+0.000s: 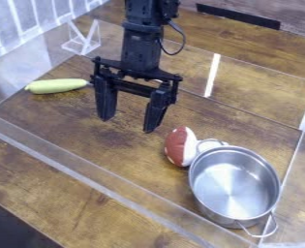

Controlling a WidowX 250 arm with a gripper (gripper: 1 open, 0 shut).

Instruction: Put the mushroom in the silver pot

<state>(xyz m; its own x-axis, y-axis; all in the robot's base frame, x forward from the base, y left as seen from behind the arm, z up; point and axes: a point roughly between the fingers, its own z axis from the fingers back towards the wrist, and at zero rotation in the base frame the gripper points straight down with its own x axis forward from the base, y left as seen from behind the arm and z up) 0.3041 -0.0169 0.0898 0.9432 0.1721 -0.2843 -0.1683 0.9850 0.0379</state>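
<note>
The mushroom, reddish-brown cap with a white underside, lies on its side on the wooden table, touching the left rim of the silver pot. The pot is round, shiny and holds nothing. My gripper hangs up and to the left of the mushroom, apart from it. Its two black fingers stand wide open with nothing between them.
A long yellow-green vegetable lies at the left. A clear plastic wall runs along the front of the workspace, and another clear panel stands behind. A small clear stand sits at the back left.
</note>
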